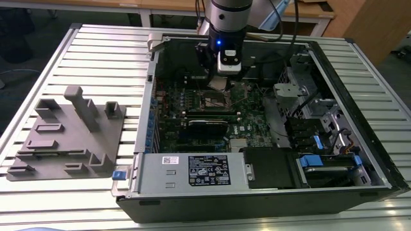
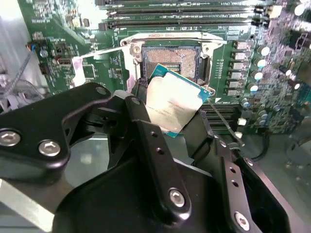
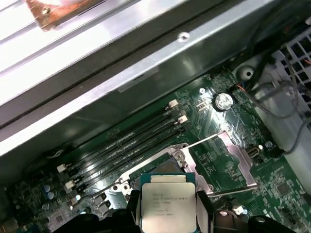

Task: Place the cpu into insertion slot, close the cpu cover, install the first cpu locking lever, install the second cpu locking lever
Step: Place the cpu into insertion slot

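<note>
Your arm (image 1: 226, 29) hangs straight down into the case (image 1: 359, 96), claw (image 2: 170, 110) clamped on the cpu (image 2: 177, 99), tilted above the open slot (image 2: 170, 58). The cpu's print isn't legible.

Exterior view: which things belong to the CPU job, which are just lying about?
Job: gripper, holding the cpu over the insertion slot; cpu cover, open.
Lying about: grey fixture block on the table; power supply; memory slots.
</note>
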`<state>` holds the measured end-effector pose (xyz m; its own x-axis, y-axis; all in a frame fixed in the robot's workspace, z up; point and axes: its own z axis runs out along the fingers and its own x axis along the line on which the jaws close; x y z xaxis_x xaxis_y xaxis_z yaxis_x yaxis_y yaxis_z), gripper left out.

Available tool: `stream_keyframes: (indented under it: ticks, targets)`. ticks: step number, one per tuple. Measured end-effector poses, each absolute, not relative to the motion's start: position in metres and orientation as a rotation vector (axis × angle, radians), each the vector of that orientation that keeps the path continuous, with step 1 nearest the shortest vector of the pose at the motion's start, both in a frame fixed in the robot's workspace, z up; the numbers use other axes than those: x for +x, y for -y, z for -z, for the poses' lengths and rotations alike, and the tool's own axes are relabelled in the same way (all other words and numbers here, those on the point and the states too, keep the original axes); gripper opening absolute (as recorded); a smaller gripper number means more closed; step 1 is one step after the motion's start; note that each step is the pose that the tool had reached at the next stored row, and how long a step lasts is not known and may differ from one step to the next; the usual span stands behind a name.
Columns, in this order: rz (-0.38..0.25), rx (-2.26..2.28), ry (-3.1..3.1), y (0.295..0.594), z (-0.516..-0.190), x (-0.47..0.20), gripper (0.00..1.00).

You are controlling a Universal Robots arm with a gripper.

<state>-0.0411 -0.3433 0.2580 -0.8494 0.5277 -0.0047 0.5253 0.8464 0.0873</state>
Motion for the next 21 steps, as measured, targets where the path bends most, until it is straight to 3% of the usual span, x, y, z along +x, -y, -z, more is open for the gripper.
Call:
stream_keyframes:
  ticks: [21]
  targets:
    - [-0.117,1.399,-2.761,0.3433,-0.2548,-0.041,0.54]
